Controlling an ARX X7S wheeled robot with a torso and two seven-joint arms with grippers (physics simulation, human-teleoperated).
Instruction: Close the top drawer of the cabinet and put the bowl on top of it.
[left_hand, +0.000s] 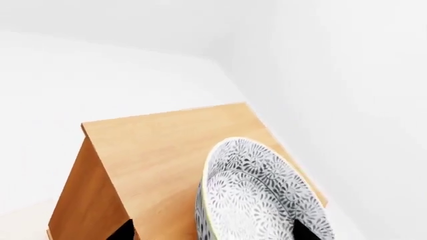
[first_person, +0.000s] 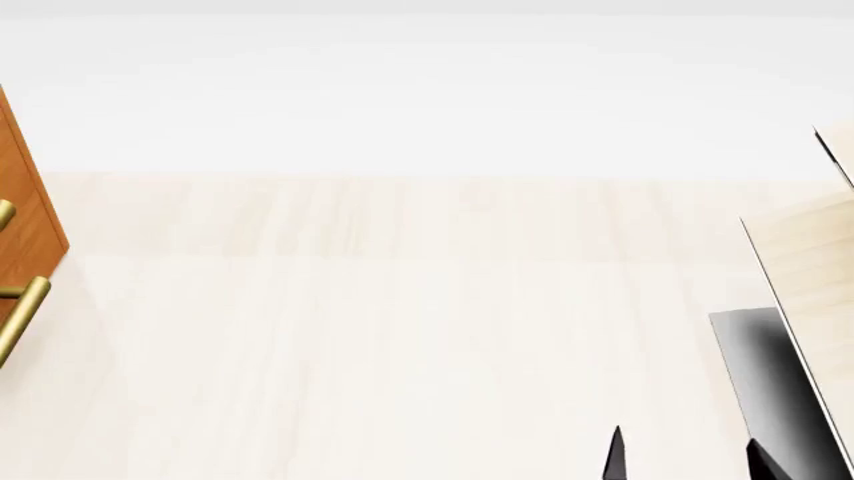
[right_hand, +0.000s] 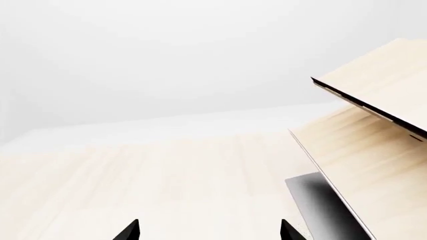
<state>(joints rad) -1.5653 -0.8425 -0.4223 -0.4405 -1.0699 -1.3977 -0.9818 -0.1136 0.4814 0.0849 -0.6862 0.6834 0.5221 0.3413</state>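
Observation:
The white bowl (left_hand: 263, 195) with its grey-blue floral pattern is on the flat top of the orange-brown cabinet (left_hand: 167, 145), near the edge by the wall. My left gripper (left_hand: 213, 232) is open. One dark fingertip lies over the cabinet top beside the bowl, and the other shows in front of the bowl's inside. A strip of the cabinet (first_person: 24, 200) with brass handles (first_person: 20, 310) shows at the left of the head view. I cannot tell which front is the top drawer. My right gripper (right_hand: 210, 231) is open over bare floor, holding nothing.
A pale light-wood shelf (first_person: 801, 260) with a dark grey base (first_person: 761, 380) stands to the right, close to my right gripper (first_person: 691, 462). Pale wood floor (first_person: 400, 330) stretches between cabinet and shelf. White walls meet in a corner behind the cabinet.

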